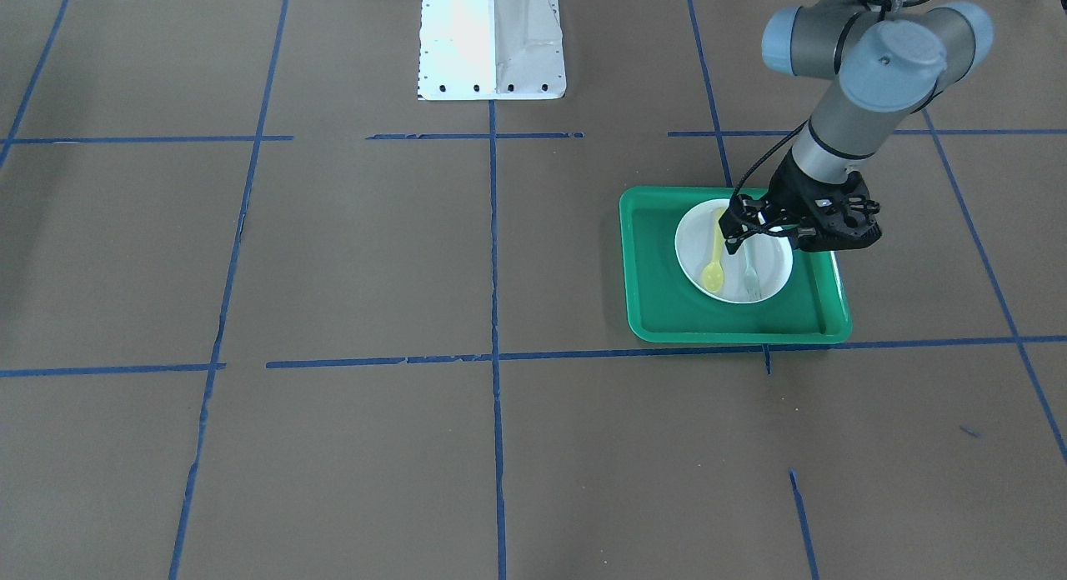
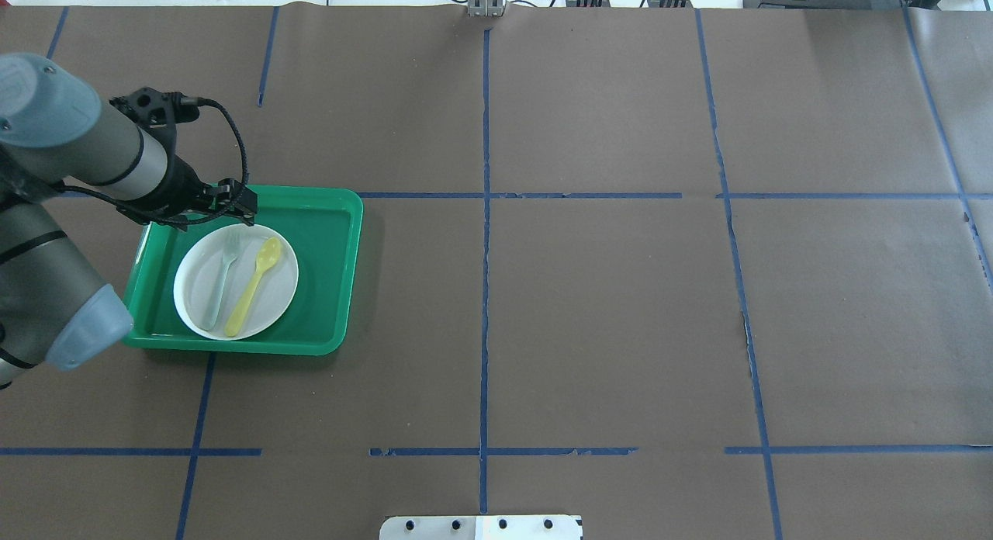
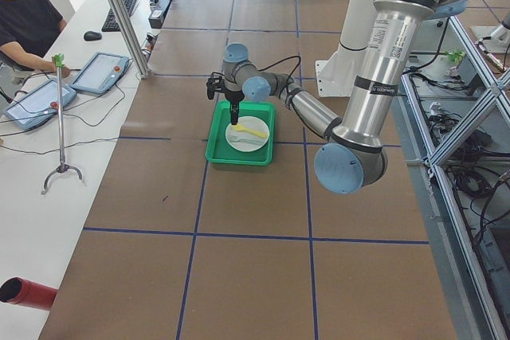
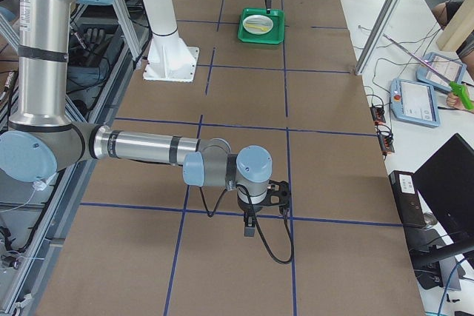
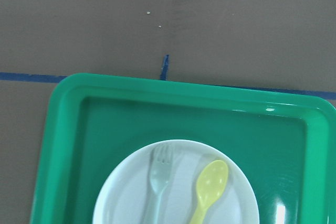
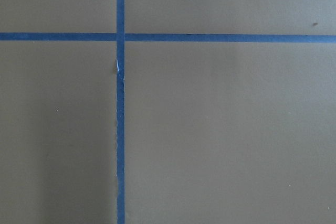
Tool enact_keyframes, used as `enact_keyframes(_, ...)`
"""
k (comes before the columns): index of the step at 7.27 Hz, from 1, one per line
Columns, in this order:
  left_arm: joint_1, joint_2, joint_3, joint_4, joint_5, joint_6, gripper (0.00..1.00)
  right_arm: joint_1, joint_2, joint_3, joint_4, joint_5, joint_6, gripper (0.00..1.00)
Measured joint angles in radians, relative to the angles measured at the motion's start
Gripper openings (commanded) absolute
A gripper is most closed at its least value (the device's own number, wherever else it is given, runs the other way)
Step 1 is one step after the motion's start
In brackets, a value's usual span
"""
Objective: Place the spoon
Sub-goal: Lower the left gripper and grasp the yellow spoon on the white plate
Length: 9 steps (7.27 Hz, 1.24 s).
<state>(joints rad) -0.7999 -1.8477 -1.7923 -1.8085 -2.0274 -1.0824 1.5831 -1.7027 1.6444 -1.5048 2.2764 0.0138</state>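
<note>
The broad table covered in brown paper and crossed by blue tape lines (image 2: 621, 292) carried everything. The silver-grey left arm with blue joint caps (image 2: 77, 152) reached out over the table's left part, and the matching right arm (image 4: 141, 146) stretched low over bare paper well apart from it. A rectangular green plastic tray (image 2: 326, 245) lay flat on the paper under the left arm, and a round white plate (image 2: 194, 284) sat inside it, nearer the tray's outer side. The black two-finger left gripper (image 1: 733, 240) hung above the tray with its fingers pointing down, clear of the plate; its jaws stood wide open. The black right gripper (image 4: 249, 229) pointed down near a tape crossing; I cannot tell how its jaws stood. A grey-translucent plastic fork (image 2: 221, 284) lay on the plate. The small pale-yellow plastic spoon (image 2: 252, 285) lay on the plate just beside the fork, on the side toward the table's middle, bowl away from the robot.
</note>
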Motion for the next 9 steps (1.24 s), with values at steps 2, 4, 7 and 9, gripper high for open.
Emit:
enact_keyframes(2, 0.059, 0.001, 0.05, -0.072, 0.04, -0.043, 0.91, 0.0, 0.0, 0.0, 0.0, 0.0, 0.0, 1.0)
enact_keyframes(4, 0.092, 0.01, 0.058, -0.08, 0.043, -0.048, 0.84, 0.0, 0.0, 0.0, 0.001, 0.0, -0.001, 1.0)
enact_keyframes(7, 0.112, 0.018, 0.078, -0.082, 0.036, -0.045, 0.78, 0.0, 0.0, 0.0, 0.0, 0.0, 0.0, 1.0)
enact_keyframes(9, 0.12, 0.019, 0.084, -0.083, 0.035, -0.044, 0.69, 0.0, 0.0, 0.0, 0.0, 0.0, 0.0, 1.0)
